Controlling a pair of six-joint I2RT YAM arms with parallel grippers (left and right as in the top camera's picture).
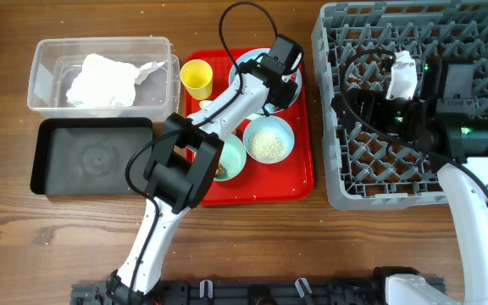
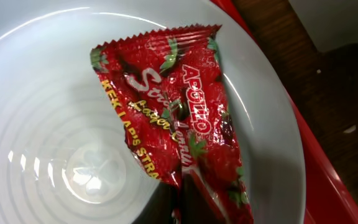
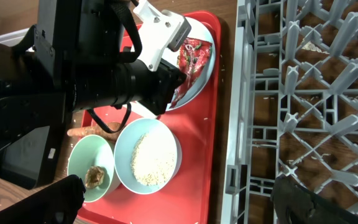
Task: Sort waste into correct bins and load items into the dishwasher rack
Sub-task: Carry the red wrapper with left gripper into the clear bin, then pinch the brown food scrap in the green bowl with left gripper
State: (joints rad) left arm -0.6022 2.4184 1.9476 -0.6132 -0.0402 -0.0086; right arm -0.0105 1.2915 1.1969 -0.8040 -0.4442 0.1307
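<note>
The red printed snack wrapper (image 2: pixel 185 124) lies on the pale blue plate (image 2: pixel 48 112) at the back of the red tray (image 1: pixel 299 169). My left gripper (image 2: pixel 179 211) is down on the plate (image 1: pixel 294 88) and shut on the wrapper's lower end; it also shows in the right wrist view (image 3: pixel 178 87). My right gripper (image 3: pixel 176 196) is wide open and empty, above the left edge of the grey dishwasher rack (image 1: pixel 413 182). A bowl of rice (image 1: pixel 268 141), a bowl with a brown lump (image 3: pixel 95 176), a carrot-like stick (image 3: pixel 84 131) and the yellow cup (image 1: pixel 196 79) are on the tray.
The clear bin (image 1: pixel 49 63) at the far left holds crumpled white napkins (image 1: pixel 102 80). The black bin (image 1: pixel 91 158) sits just in front of it. My left arm crosses the tray and hides part of it.
</note>
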